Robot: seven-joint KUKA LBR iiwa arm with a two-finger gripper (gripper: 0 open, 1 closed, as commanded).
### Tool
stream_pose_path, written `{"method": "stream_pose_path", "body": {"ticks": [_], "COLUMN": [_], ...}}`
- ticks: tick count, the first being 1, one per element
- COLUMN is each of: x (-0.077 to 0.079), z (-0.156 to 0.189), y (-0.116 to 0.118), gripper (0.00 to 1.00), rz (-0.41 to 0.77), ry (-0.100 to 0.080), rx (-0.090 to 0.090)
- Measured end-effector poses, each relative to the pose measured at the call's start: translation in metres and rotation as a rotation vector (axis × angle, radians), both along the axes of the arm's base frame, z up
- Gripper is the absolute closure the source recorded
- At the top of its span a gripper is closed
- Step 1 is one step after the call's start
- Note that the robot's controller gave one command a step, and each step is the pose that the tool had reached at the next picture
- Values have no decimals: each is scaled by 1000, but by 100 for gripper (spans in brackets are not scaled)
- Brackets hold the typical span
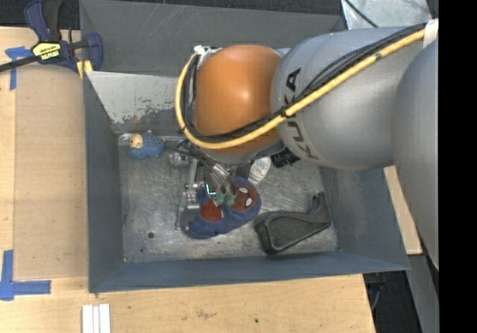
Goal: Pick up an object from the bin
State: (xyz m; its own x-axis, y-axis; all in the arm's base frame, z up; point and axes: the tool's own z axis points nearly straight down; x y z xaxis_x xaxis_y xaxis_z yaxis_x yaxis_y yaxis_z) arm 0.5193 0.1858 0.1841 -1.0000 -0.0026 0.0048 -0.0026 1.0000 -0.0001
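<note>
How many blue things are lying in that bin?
2: a small blue toy in the upper left, and a larger blue and red thing beneath the claw. The arm may hide more.

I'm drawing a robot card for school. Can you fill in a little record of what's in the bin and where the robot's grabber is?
bin: grey metal bin
gripper: low in the middle of the bin, right over the blue soft thing
blue soft thing: floppy, with red patches, lying near the front
small blue toy: pale head, back left, on its own
black curved thing: front right, beside the blue soft thing
small white thing: partly under the arm
holding anything: cannot tell
</note>
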Motion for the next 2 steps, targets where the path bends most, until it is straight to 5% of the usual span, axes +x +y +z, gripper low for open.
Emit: {"method": "stream_pose_path", "body": {"ticks": [1, 2], "x": [-35, -12], "z": [-89, -111], "y": [-52, -120], "gripper": [0, 0], "rz": [101, -255], "ry": [1, -14], "rx": [-2, 5]}}
